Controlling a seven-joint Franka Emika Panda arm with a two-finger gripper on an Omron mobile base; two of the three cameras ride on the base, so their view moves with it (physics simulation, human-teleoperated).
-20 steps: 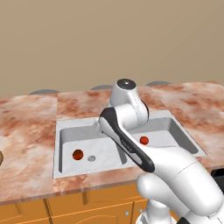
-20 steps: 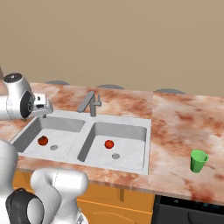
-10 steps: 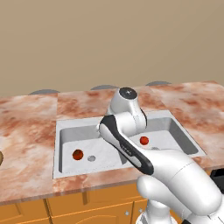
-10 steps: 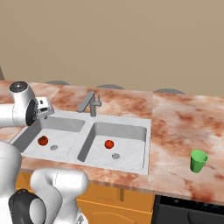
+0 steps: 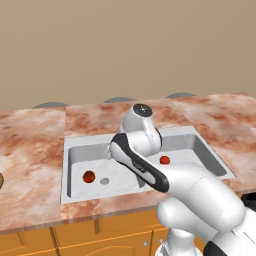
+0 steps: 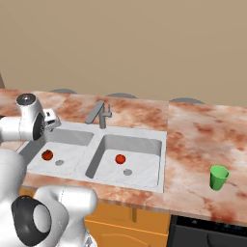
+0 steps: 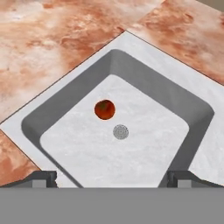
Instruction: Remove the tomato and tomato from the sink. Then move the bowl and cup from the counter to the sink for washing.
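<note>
Tomatoes sit one in each basin of the sink (image 5: 75,145). In the left base view the darker tomato (image 5: 89,176) lies just beside the left drain (image 5: 104,181), and the brighter tomato (image 5: 164,160) peeks out behind the arm in the other basin.

From the right base view, the green cup (image 6: 219,177) stands on the bench (image 6: 202,140), well apart from the sink, right of it.

Looking down the hand view, the tool (image 7: 113,177) hangs above the left basin, spread wide and holding nothing, its tips apart from the tomato. Judging by its looks, that fruit is light, smooth and apt to roll; pinch it across the middle, gently.
</note>
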